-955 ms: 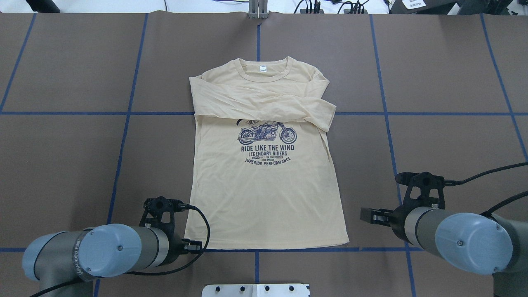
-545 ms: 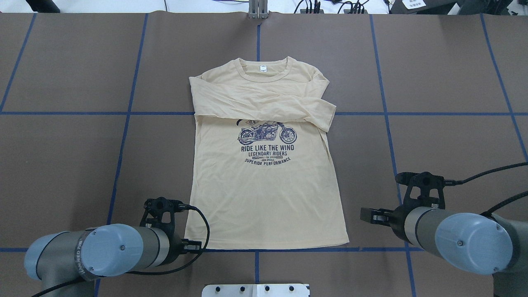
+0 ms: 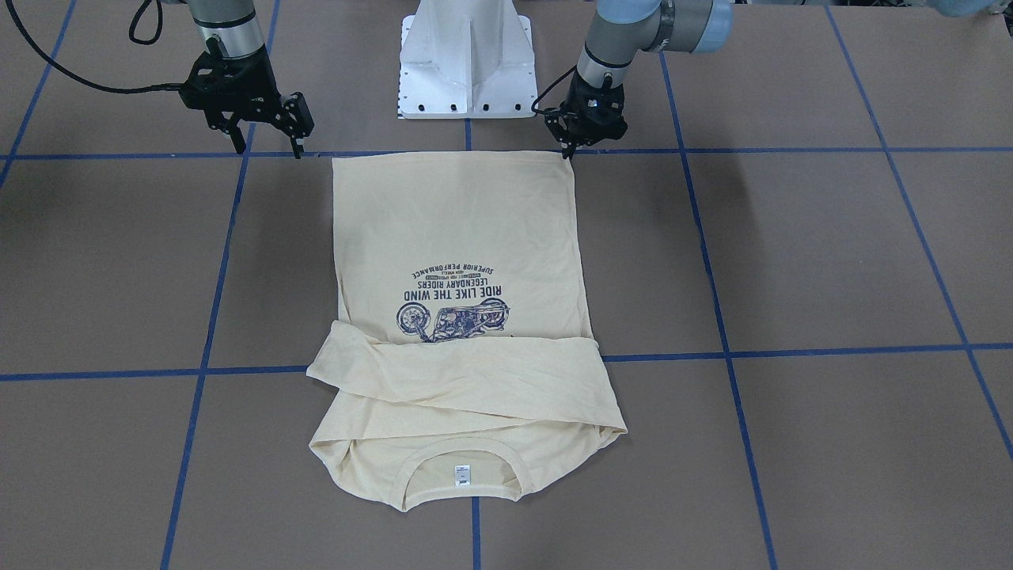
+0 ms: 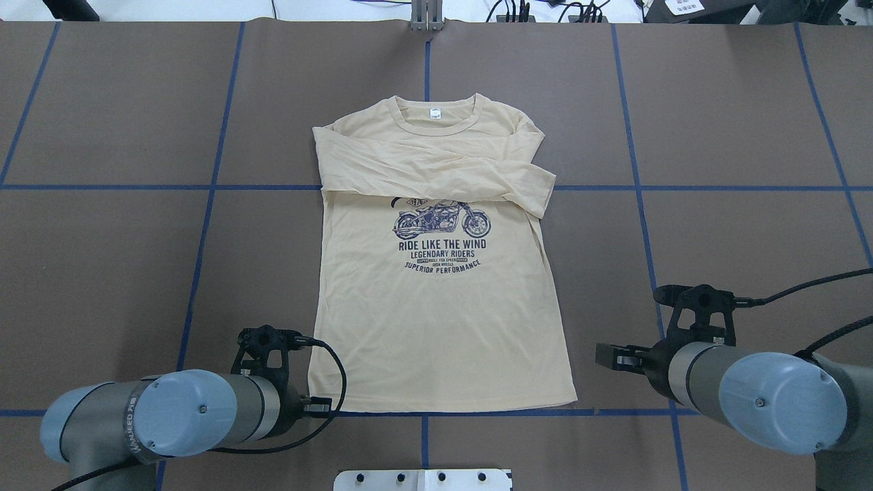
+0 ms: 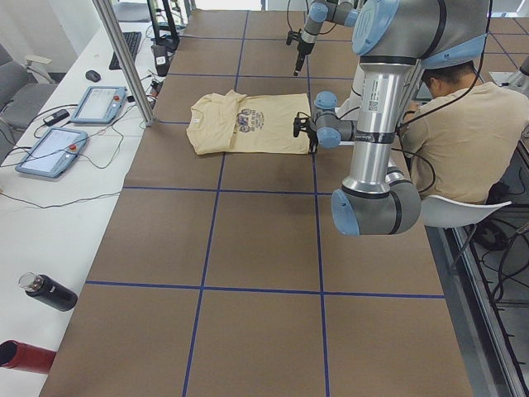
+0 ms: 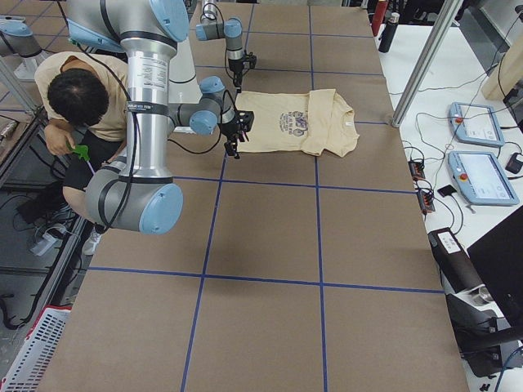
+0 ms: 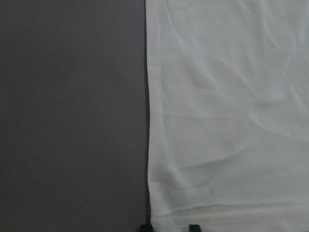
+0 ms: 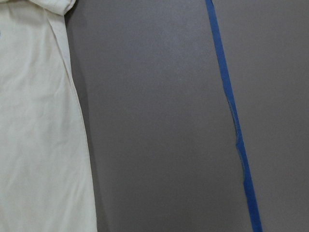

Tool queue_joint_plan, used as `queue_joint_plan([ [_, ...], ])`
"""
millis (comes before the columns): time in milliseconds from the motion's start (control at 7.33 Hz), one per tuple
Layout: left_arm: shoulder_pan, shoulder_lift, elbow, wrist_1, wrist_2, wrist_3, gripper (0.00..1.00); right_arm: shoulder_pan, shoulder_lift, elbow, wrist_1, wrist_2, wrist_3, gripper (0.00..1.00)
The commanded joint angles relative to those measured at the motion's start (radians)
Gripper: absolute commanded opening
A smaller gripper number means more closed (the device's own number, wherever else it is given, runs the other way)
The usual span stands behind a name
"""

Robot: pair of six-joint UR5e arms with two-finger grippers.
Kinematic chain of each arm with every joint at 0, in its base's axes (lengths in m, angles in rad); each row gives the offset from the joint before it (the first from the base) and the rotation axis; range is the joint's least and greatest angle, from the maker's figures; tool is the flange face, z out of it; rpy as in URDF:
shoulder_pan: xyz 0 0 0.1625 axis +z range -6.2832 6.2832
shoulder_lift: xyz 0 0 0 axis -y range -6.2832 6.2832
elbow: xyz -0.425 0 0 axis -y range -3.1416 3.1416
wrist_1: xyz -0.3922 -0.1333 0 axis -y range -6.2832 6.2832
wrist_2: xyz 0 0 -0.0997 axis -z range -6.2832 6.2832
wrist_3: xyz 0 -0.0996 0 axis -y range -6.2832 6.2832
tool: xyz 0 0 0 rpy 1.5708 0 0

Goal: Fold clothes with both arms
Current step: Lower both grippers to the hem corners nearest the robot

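Judging the T-shirt (image 4: 436,320), flat at the middle of the table (image 4: 102,273) with its hem toward the robot's edge, light and limp, we'd pinch the hem corners: left gripper (image 3: 571,146) jaws closed on one, right gripper (image 3: 269,144) jaws spread wide beside the other.

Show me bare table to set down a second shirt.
Free: the table squares either side of the T-shirt and beyond its collar. Crowded: the hem end, where the left gripper and right gripper sit near its corners.
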Motion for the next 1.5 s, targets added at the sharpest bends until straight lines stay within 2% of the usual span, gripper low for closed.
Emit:
queue_joint_plan([
  [0, -0.002, 0.0, -0.011, -0.002, 0.001, -0.001, 0.0, -0.02, 0.029, -0.014, 0.001, -0.019, 0.043, 1.0],
  [136, -0.002, 0.0, -0.013, 0.0, 0.001, 0.001, 0.0, -0.035, 0.083, -0.046, 0.001, -0.05, 0.066, 0.99],
  [273, -0.003, 0.0, -0.014, -0.002, 0.001, -0.001, 0.0, -0.061, 0.133, -0.086, 0.0, -0.093, 0.081, 0.92],
  [409, -0.002, 0.0, -0.02, 0.0, 0.001, -0.001, 0.0, -0.085, 0.148, -0.114, 0.0, -0.11, 0.083, 0.79],
  [545, -0.003, -0.001, -0.031, 0.0, -0.001, -0.001, 0.0, -0.098, 0.165, -0.129, 0.0, -0.122, 0.085, 0.74],
  [682, -0.003, -0.002, -0.037, 0.0, -0.002, -0.004, 0.0, -0.112, 0.182, -0.151, 0.0, -0.13, 0.085, 0.62],
  [818, -0.002, -0.003, -0.04, -0.002, -0.004, -0.013, 0.0, -0.122, 0.187, -0.165, -0.003, -0.138, 0.085, 0.57],
  [1091, -0.002, -0.003, -0.04, -0.002, -0.004, -0.019, 0.0, -0.147, 0.184, -0.171, -0.029, -0.17, 0.085, 0.54],
  [1227, -0.002, -0.002, -0.04, -0.002, -0.002, -0.029, 0.0, -0.164, 0.184, -0.171, -0.037, -0.188, 0.094, 0.49],
  [1364, -0.002, -0.002, -0.04, -0.002, -0.004, -0.033, 0.0, -0.181, 0.185, -0.171, -0.058, -0.193, 0.121, 0.48],
])
